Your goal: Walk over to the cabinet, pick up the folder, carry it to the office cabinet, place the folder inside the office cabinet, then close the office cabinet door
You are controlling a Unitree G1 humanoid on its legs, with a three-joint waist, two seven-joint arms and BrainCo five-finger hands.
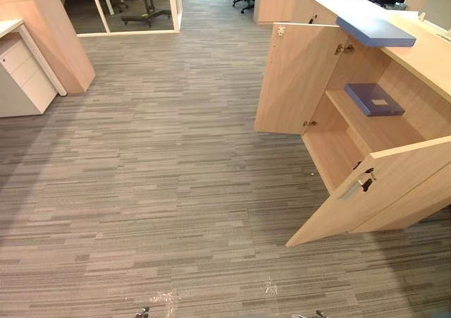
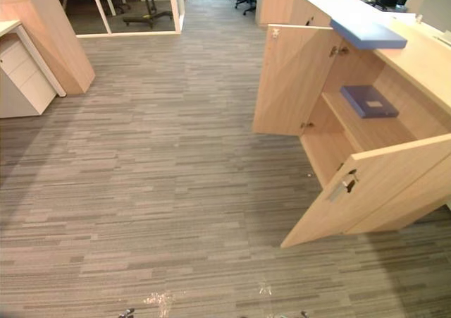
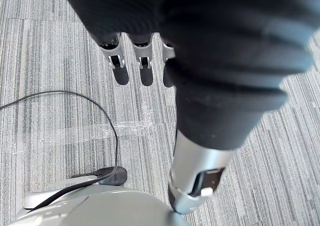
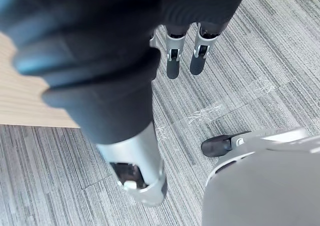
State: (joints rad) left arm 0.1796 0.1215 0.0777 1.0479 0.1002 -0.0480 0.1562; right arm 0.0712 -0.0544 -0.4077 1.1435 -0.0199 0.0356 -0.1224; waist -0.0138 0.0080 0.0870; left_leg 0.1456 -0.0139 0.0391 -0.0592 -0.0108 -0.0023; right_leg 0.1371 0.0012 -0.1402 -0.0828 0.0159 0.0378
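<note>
Office cabinet (image 1: 337, 154) with both doors (image 1: 296, 78) open; blue folder (image 1: 374, 99) lies on its inner shelf (image 1: 377, 129). Left hand (image 3: 145, 68) and right hand (image 4: 173, 60) hang above carpet (image 1: 176, 191), fingers straight, empty.

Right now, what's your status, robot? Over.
Left hand, right hand open, holding nothing. Blue folder lies on the shelf inside the office cabinet. Far door open; near door open, jutting over the carpet.

We record, within the open office cabinet (image 1: 296, 78), one wooden shelf (image 1: 396, 132) bearing a dark blue folder (image 1: 374, 99) laid flat. On the cabinet's top (image 1: 423, 58), a lighter blue folder (image 1: 375, 31) overhangs the front edge.
</note>
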